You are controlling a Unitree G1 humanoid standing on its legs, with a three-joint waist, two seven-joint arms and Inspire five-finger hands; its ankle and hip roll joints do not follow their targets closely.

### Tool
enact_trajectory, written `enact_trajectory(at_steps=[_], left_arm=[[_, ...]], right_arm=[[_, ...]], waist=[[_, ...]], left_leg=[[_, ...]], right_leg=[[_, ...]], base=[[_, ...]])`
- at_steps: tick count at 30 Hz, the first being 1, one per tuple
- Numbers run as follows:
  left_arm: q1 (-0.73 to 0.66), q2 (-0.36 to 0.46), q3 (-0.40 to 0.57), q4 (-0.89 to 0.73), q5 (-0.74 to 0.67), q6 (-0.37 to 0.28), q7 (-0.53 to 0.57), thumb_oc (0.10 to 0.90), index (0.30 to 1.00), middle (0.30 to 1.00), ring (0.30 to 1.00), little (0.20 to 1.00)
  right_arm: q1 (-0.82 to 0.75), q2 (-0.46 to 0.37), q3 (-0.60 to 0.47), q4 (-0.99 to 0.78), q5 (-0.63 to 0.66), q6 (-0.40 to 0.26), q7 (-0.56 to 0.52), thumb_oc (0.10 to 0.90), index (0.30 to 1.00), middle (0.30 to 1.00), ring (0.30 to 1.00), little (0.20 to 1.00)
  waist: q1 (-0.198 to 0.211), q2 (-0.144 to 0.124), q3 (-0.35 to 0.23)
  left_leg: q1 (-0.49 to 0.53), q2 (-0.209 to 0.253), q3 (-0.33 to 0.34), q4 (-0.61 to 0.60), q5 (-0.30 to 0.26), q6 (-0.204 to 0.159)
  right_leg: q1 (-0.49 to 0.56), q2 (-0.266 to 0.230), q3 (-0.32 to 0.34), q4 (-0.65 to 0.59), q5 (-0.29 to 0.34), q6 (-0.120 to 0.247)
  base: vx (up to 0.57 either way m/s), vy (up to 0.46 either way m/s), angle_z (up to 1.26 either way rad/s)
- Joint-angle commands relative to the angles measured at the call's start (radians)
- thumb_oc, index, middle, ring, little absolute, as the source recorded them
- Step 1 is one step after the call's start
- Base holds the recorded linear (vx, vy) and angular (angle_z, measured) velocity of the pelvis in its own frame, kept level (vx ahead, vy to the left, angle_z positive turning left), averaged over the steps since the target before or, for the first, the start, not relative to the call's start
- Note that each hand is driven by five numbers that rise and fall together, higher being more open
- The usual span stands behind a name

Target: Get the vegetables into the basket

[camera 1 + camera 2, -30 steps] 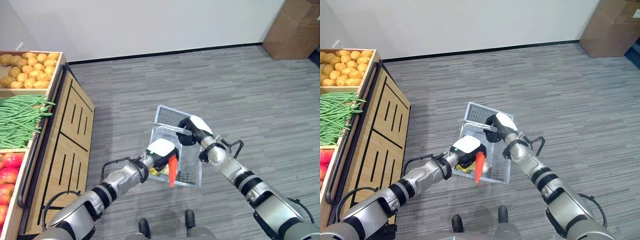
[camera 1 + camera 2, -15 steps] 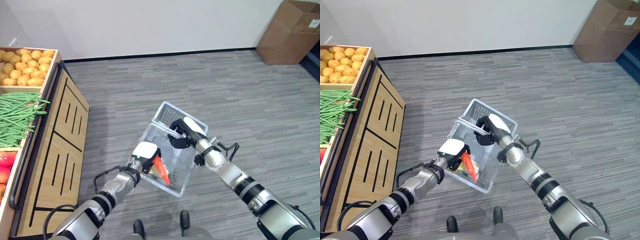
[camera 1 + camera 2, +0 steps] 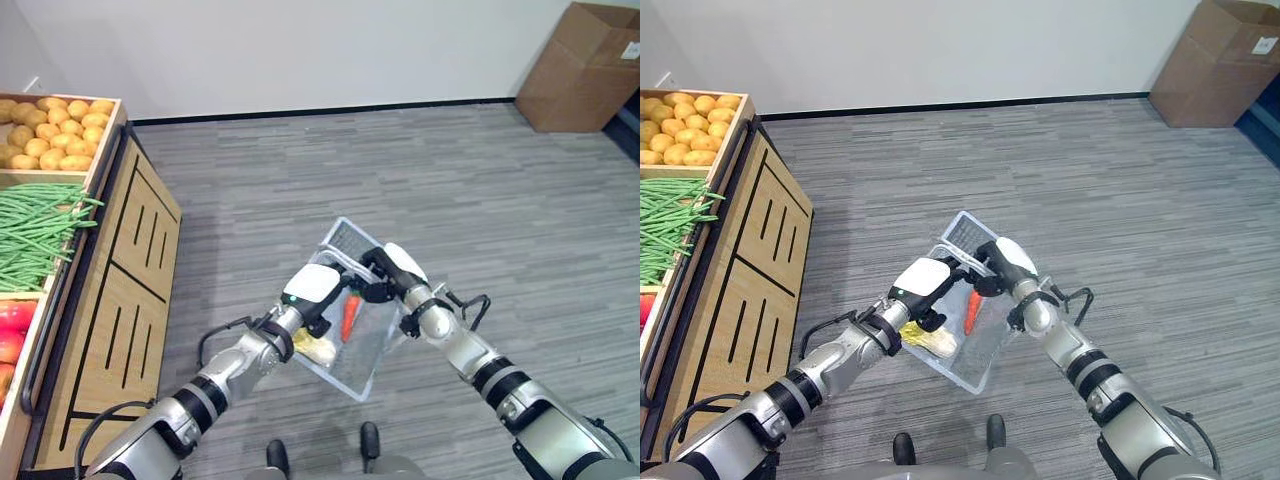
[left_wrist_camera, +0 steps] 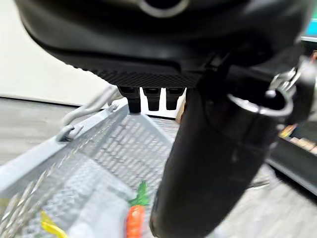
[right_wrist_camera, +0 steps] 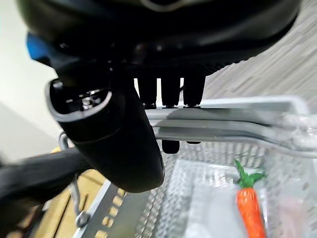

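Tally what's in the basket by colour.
Orange: 1, the carrot.
Yellow: 1, a pale item that I cannot identify.
Total: 2 visible in the basket.

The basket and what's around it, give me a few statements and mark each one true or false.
1. A carrot lies inside the basket. True.
2. The right hand grips the basket's handle. True.
3. The left hand holds the carrot above the basket. False: the carrot lies loose in the basket, free of the hand.
4. The green beans are in the basket. False: they lie on the wooden stand, between the potatoes and red produce.
5. A cardboard box stands by the far wall. True.
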Motion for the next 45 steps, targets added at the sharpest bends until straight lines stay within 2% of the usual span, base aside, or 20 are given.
enact_trajectory(at_steps=[1,4,5,6,9,11,13,15,18,19,21,22,23,24,31,32,33,34,45], left_arm=[[-0.041,-0.014,0.001,-0.169,-0.233,-0.178,-0.059,0.9,1.0,1.0,1.0,1.0],[0.034,0.014,0.038,-0.245,-0.454,-0.169,-0.127,0.9,1.0,1.0,1.0,1.0],[0.036,0.019,0.041,-0.252,-0.46,-0.166,-0.132,0.9,1.0,1.0,1.0,1.0],[0.102,0.037,0.079,-0.284,-0.629,-0.154,-0.161,0.9,1.0,1.0,1.0,1.0],[0.228,0.044,0.161,-0.286,-0.907,-0.117,-0.215,0.9,1.0,1.0,1.0,1.0],[0.308,0.04,0.22,-0.254,-1.035,-0.093,-0.236,0.9,1.0,1.0,1.0,1.0],[0.365,0.04,0.261,-0.217,-1.091,-0.073,-0.264,0.9,1.0,1.0,1.0,1.0],[0.414,0.044,0.301,-0.165,-1.084,-0.067,-0.289,0.9,1.0,1.0,1.0,1.0],[0.463,0.033,0.376,-0.022,-0.94,-0.08,-0.264,0.9,1.0,1.0,1.0,1.0],[0.468,-0.026,0.437,0.16,-0.874,-0.071,-0.215,0.9,1.0,1.0,1.0,1.0],[0.47,-0.068,0.478,0.291,-0.787,-0.072,-0.18,0.9,1.0,1.0,1.0,1.0],[0.451,-0.105,0.509,0.468,-0.687,-0.074,-0.127,0.9,1.0,1.0,1.0,1.0],[0.445,-0.117,0.522,0.526,-0.655,-0.072,-0.109,0.9,1.0,1.0,1.0,1.0],[0.431,-0.141,0.555,0.667,-0.601,-0.062,-0.078,0.9,1.0,1.0,1.0,1.0],[0.418,-0.183,0.633,0.951,-0.535,-0.033,-0.02,0.9,1.0,1.0,1.0,1.0],[0.422,-0.189,0.642,0.972,-0.535,-0.028,-0.018,0.9,1.0,1.0,1.0,1.0],[0.428,-0.192,0.65,0.98,-0.534,-0.027,-0.019,0.9,1.0,1.0,1.0,1.0],[0.431,-0.193,0.654,0.987,-0.535,-0.024,-0.02,0.9,1.0,1.0,1.0,1.0],[0.446,-0.218,0.683,1.013,-0.567,-0.013,-0.037,0.9,1.0,1.0,1.0,1.0]], right_arm=[[-0.135,0.031,-0.079,0.059,-0.023,-0.044,-0.085,0.4,0.3,0.3,0.3,0.3],[-0.133,0.024,-0.095,0.159,-0.036,-0.03,-0.082,0.4,0.3,0.3,0.3,0.3],[-0.134,0.026,-0.094,0.161,-0.036,-0.031,-0.083,0.4,0.3,0.3,0.3,0.3],[-0.117,0.016,-0.11,0.245,-0.043,-0.018,-0.077,0.4,0.3,0.3,0.3,0.3],[-0.083,0.02,-0.151,0.328,-0.023,-0.012,-0.075,0.4,0.3,0.3,0.3,0.3],[-0.059,0.015,-0.174,0.366,-0.014,-0.01,-0.069,0.4,0.3,0.3,0.3,0.3],[-0.021,0.003,-0.191,0.373,-0.02,-0.013,-0.06,0.4,0.3,0.3,0.3,0.3],[0.015,-0.007,-0.222,0.405,-0.016,-0.016,-0.057,0.4,0.3,0.3,0.3,0.3],[0.082,-0.017,-0.286,0.462,-0.003,-0.023,-0.056,0.4,0.3,0.3,0.3,0.3],[0.125,-0.025,-0.321,0.497,0.002,-0.025,-0.061,0.4,0.3,0.3,0.3,0.3],[0.155,-0.034,-0.354,0.524,0.008,-0.023,-0.064,0.4,0.3,0.3,0.3,0.3],[0.182,-0.043,-0.379,0.558,0.002,-0.02,-0.075,0.4,0.3,0.3,0.3,0.3],[0.192,-0.048,-0.384,0.57,-0.007,-0.022,-0.078,0.4,0.3,0.3,0.3,0.3],[0.218,-0.064,-0.393,0.592,-0.032,-0.02,-0.083,0.4,0.3,0.3,0.3,0.3],[0.267,-0.109,-0.434,0.64,-0.056,-0.014,-0.106,0.4,0.3,0.3,0.3,0.3],[0.277,-0.117,-0.445,0.647,-0.053,-0.012,-0.106,0.48,0.413,0.413,0.413,0.413],[0.283,-0.125,-0.453,0.653,-0.049,-0.011,-0.103,0.647,0.646,0.646,0.646,0.646],[0.289,-0.128,-0.464,0.665,-0.043,-0.008,-0.102,0.9,1.0,1.0,1.0,1.0],[0.347,-0.132,-0.522,0.71,0.017,-0.003,-0.071,0.9,1.0,1.0,1.0,1.0]], waist=[[0.019,-0.035,-0.094],[0.029,-0.03,-0.092],[0.028,-0.031,-0.093],[0.038,-0.027,-0.09],[0.045,-0.022,-0.088],[0.051,-0.021,-0.086],[0.053,-0.019,-0.083],[0.057,-0.017,-0.081],[0.065,-0.018,-0.084],[0.067,-0.019,-0.083],[0.066,-0.018,-0.081],[0.065,-0.02,-0.081],[0.065,-0.021,-0.082],[0.065,-0.022,-0.082],[0.057,-0.024,-0.082],[0.054,-0.023,-0.082],[0.052,-0.022,-0.082],[0.051,-0.022,-0.082],[0.042,-0.022,-0.088]], left_leg=[[-0.032,0.024,-0.038,0.0,-0.04,-0.051],[-0.032,0.019,-0.044,0.0,-0.038,-0.05],[-0.032,0.019,-0.045,0.0,-0.039,-0.05],[-0.032,0.017,-0.049,0.0,-0.037,-0.05],[-0.03,0.015,-0.055,0.0,-0.033,-0.05],[-0.03,0.015,-0.059,0.0,-0.031,-0.05],[-0.029,0.014,-0.065,0.0,-0.029,-0.05],[-0.03,0.014,-0.07,0.0,-0.028,-0.05],[-0.031,0.015,-0.079,0.0,-0.026,-0.051],[-0.034,0.016,-0.082,0.0,-0.022,-0.052],[-0.037,0.017,-0.088,0.0,-0.019,-0.053],[-0.041,0.019,-0.091,0.0,-0.017,-0.055],[-0.042,0.02,-0.09,0.0,-0.017,-0.056],[-0.044,0.023,-0.089,0.0,-0.015,-0.059],[-0.043,0.034,-0.084,0.0,-0.013,-0.068],[-0.042,0.037,-0.083,0.0,-0.014,-0.069],[-0.041,0.038,-0.082,0.0,-0.014,-0.07],[-0.04,0.039,-0.082,0.0,-0.014,-0.07],[-0.038,0.048,-0.085,0.0,-0.01,-0.076]], right_leg=[[0.005,-0.068,0.001,-0.001,-0.039,0.068],[0.01,-0.07,-0.005,-0.001,-0.039,0.067],[0.01,-0.07,-0.006,-0.001,-0.04,0.067],[0.012,-0.072,-0.01,-0.001,-0.039,0.066],[0.017,-0.07,-0.014,-0.001,-0.038,0.064],[0.02,-0.069,-0.016,-0.001,-0.039,0.062],[0.023,-0.068,-0.018,-0.001,-0.04,0.062],[0.026,-0.069,-0.021,-0.001,-0.043,0.061],[0.03,-0.068,-0.028,-0.001,-0.048,0.061],[0.03,-0.068,-0.035,-0.001,-0.049,0.06],[0.031,-0.068,-0.041,-0.001,-0.05,0.06],[0.03,-0.068,-0.046,-0.001,-0.05,0.06],[0.029,-0.068,-0.047,-0.001,-0.051,0.06],[0.027,-0.066,-0.047,-0.001,-0.051,0.059],[0.026,-0.058,-0.045,-0.001,-0.053,0.054],[0.026,-0.056,-0.043,-0.001,-0.054,0.053],[0.026,-0.055,-0.042,-0.001,-0.055,0.053],[0.027,-0.054,-0.041,-0.001,-0.055,0.052],[0.03,-0.046,-0.047,-0.001,-0.059,0.048]], base=[[0.0,0.018,0.05],[0.0,0.019,0.07],[0.0,0.018,0.08],[0.01,0.013,0.06],[0.0,0.009,0.08],[0.0,-0.004,0.07],[0.0,-0.011,0.05],[0.01,-0.017,0.05],[0.01,-0.018,0.11],[0.0,-0.019,0.2],[-0.01,-0.029,0.12],[-0.01,-0.036,0.05],[-0.01,-0.047,0.08],[0.0,-0.036,0.07],[0.0,-0.028,0.0],[0.0,-0.034,-0.07],[0.0,-0.036,-0.07],[0.01,-0.033,-0.01],[0.0,-0.006,0.0]])
